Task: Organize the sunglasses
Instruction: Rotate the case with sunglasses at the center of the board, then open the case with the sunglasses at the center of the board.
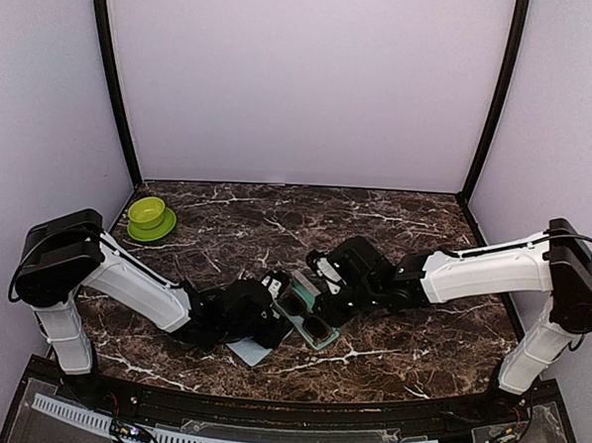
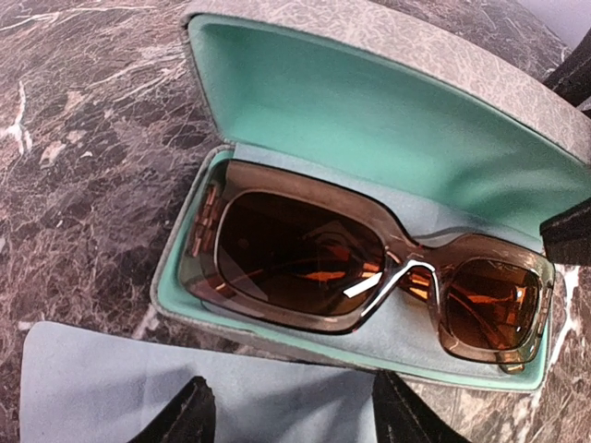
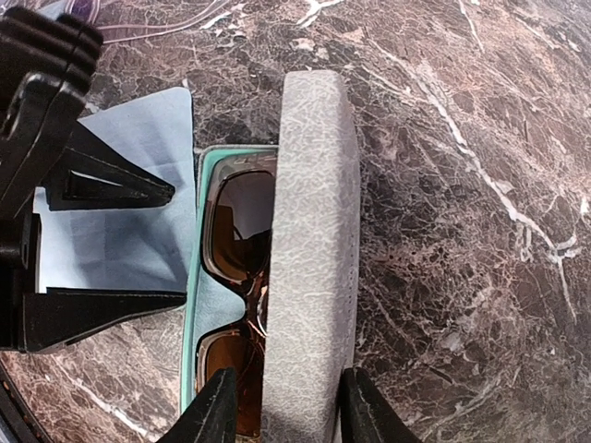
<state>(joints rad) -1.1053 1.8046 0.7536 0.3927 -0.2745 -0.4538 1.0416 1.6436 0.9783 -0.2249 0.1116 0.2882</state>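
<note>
The sunglasses [image 2: 360, 268] are laid in the open grey case [image 2: 194, 305]. Its lid [image 3: 309, 231] is straddled by the right gripper [image 3: 288, 378] — whether it is pinched cannot be told. The left gripper [image 2: 291, 383] is held spread over the blue cloth [image 2: 92, 388]. The closing step is judged in hand — the lid needs swinging down.

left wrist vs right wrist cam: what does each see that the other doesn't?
Left wrist only: the lid's teal lining, and the sunglasses front-on with both lenses, lying in the open case.
Right wrist only: the lid's grey back.
Both: the sunglasses in the case, the cloth beside it, the left gripper open above the cloth, and the marble table.
</note>
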